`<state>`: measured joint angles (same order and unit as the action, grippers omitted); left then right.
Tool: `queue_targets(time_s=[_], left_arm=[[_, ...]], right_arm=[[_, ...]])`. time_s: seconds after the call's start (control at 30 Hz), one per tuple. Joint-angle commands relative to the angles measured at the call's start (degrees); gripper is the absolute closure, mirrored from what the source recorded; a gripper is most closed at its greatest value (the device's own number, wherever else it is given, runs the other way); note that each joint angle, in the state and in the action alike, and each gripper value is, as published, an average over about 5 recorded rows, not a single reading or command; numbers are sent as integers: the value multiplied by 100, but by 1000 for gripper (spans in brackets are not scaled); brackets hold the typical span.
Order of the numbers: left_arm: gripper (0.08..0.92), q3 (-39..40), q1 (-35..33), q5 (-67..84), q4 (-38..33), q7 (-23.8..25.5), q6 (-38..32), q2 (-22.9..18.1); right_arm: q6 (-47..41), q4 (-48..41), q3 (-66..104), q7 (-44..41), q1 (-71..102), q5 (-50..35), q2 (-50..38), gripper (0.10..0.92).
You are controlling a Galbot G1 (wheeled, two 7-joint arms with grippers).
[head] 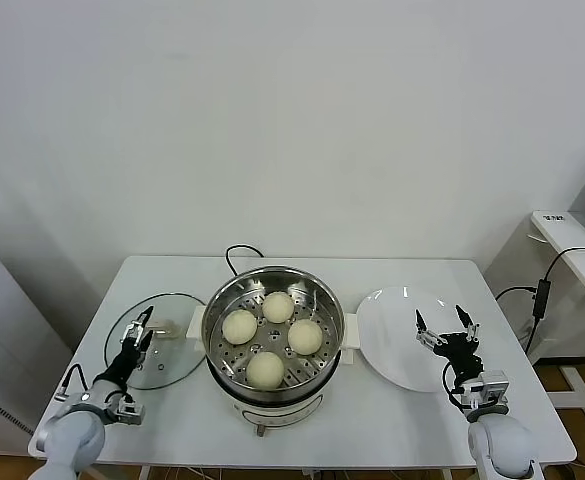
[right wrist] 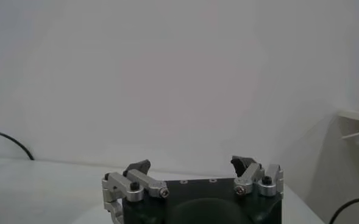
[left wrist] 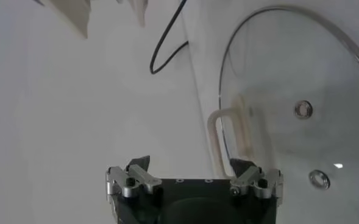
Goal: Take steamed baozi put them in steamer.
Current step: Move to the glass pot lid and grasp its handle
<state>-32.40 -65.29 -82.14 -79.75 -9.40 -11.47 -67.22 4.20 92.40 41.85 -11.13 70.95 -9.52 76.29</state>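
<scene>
head view, nearest the robot: the left gripper (head: pixel 140 328) is low over the near left of the worktop (head: pixel 412 420), jaws spread and empty, poised at the edge of the flat glass lid (head: pixel 167 360). the right gripper (head: pixel 446 325) sits at the near right, jaws likewise spread with nothing between them, above the near rim of the white plate (head: pixel 392 350), which carries nothing.

further in, at the middle of the worktop, stands the steamer (head: pixel 272 335). all four steamed baozi (head: pixel 265 369) already lie on its perforated tray, apart from one another, so the loading looks done and only the right arm seems parked.

judging by looks, the buns are light, soft and easily dented, with a smooth skin that may be tacky. a gentle pinch across the widest part, from above, would suit them; a hard squeeze would mark the dough.

behind the steamer a black cord (head: pixel 234 252) loops toward the wall.
</scene>
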Motion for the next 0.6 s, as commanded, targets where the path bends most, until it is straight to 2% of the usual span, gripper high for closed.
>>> queue_targets(time_s=[0.03, 0.27, 0.37, 0.6], left_arm=[[177, 79, 241, -125, 152, 19, 129, -222], [194, 113, 460, -185, 301, 33, 280, -345], [256, 106, 481, -189, 334, 65, 299, -372], [463, 73, 344, 0, 169, 103, 288, -362]], right_arm=[[0, -1, -28, -3, 4, 5, 12, 203], [-1, 0, -30, -7, 12, 11, 35, 203], [0, -1, -30, -8, 9, 11, 34, 203], [-8, -16, -48, -4, -13, 34, 55, 203]])
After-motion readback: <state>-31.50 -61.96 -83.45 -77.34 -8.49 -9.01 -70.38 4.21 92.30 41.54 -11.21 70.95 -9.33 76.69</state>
